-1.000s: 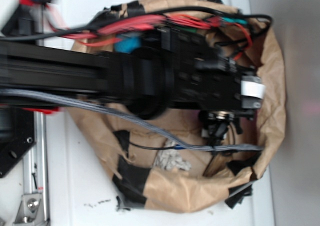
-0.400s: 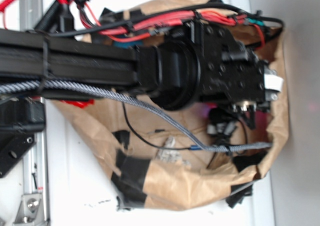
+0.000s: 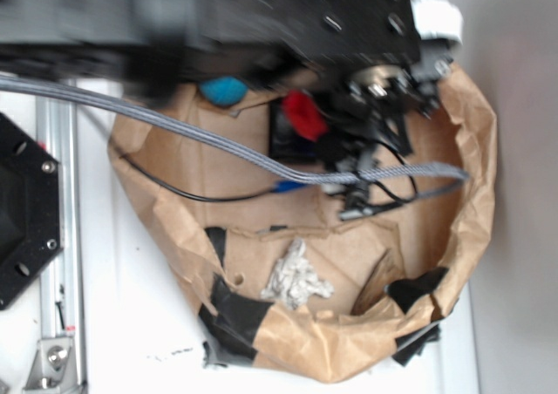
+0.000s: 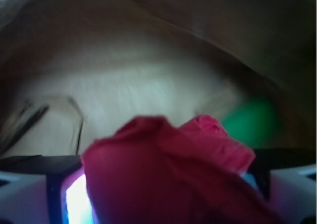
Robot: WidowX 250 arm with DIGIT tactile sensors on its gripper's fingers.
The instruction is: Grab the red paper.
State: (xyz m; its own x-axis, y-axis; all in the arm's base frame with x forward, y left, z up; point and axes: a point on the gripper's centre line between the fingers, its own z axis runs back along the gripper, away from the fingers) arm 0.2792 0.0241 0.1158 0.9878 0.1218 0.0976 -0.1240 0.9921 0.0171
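My tool (image 4: 163, 204) is clenched on the red paper (image 4: 168, 169). In the wrist view the crumpled red wad fills the space between my two pale fingers (image 4: 22, 196), one at each lower corner, and bulges up over them. The picture is blurred, so I cannot make out the exact contact points, but the wad sits squarely in my grip.

From the exterior view, the red paper (image 3: 305, 115) shows as a bright lump just under my black arm (image 3: 261, 10), near the top of the brown paper bag (image 3: 471, 193), against a dark square patch. My tool itself is mostly hidden there behind the arm and a tangle of wires.

A blue ball (image 3: 223, 90) lies just beside the arm's edge, to the left of the red paper and apart from it. A white crumpled paper wad (image 3: 296, 276) rests lower in the bag, well apart from both. A grey braided cable (image 3: 218, 141) runs across the bag's opening, over its brown floor.

In the wrist view a blurred green shape (image 4: 250, 125) sits beyond the red paper to the right, against the bag's brown wall.

The bag, patched with black tape (image 3: 235, 311), lies on a white surface (image 3: 131, 324).
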